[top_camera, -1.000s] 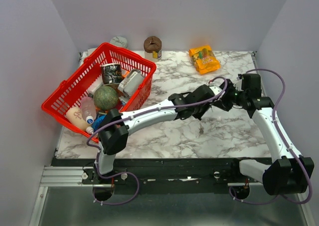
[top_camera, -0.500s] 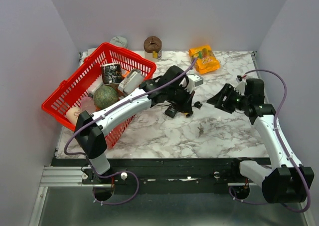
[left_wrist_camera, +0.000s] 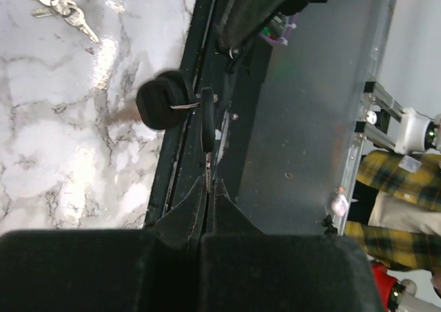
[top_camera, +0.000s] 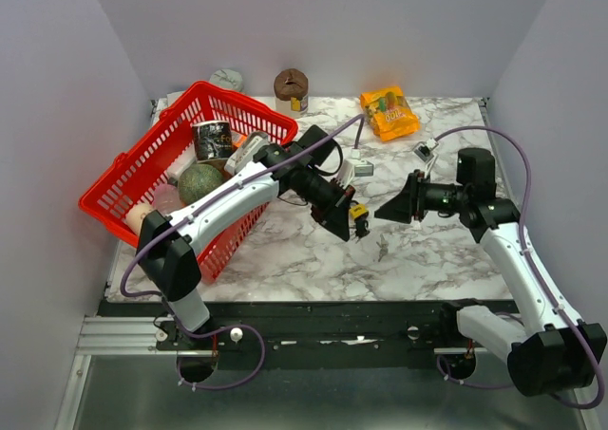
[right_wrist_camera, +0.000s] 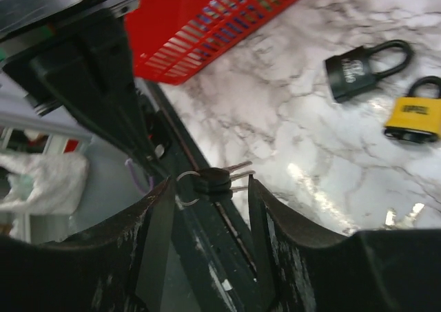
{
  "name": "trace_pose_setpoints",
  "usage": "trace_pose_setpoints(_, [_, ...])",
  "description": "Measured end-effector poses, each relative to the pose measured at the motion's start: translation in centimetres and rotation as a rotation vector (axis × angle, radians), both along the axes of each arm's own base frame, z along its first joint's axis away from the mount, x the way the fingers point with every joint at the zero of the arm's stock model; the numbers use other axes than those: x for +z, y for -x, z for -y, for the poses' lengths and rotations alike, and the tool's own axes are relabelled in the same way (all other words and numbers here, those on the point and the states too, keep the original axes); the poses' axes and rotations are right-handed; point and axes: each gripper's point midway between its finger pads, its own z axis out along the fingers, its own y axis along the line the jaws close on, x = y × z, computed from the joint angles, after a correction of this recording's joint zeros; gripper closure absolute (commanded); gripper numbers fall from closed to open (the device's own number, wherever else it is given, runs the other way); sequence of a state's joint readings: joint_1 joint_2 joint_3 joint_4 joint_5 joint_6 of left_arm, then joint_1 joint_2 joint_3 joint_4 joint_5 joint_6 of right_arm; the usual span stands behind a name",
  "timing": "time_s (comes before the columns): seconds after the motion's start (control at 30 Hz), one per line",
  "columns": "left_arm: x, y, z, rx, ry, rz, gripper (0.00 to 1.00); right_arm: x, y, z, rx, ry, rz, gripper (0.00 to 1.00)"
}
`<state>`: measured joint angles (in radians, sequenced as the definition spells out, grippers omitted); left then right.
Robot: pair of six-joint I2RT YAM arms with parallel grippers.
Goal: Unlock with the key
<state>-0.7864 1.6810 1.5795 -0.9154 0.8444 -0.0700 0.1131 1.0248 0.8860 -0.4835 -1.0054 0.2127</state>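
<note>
My left gripper is shut on the blade of a black-headed key. A second black key head hangs from its ring, and the bunch is held in the air over the middle of the table. In the top view the left gripper sits mid-table beside a yellow padlock. The right wrist view shows that yellow padlock and a black padlock lying on the marble. My right gripper is open and empty. It faces the hanging keys, which show between its fingers.
A red basket holding several items stands tilted at the left. An orange snack bag and a brown object lie at the back. A small white camera sits on the left wrist. Silver keys lie on the marble.
My left arm pulled back from the right gripper to the middle of the table with the keys. My right gripper swung left and higher, and now faces the left gripper.
</note>
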Motion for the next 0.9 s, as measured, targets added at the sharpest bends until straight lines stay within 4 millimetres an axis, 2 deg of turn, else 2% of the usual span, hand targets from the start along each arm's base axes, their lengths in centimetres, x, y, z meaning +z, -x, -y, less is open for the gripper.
trace_pose_setpoints(0.23, [0.8, 1.0, -0.5, -0.042, 0.035, -0.063, 1.00, 1.2, 2.5, -2.3, 0.161, -0.062, 0.023, 0.49])
trace_pose_setpoints(0.9, [1.7, 1.6, -0.6, -0.071, 0.066, -0.091, 1.00, 1.7, 4.2, -3.4, 0.299, -0.136, -0.012, 0.61])
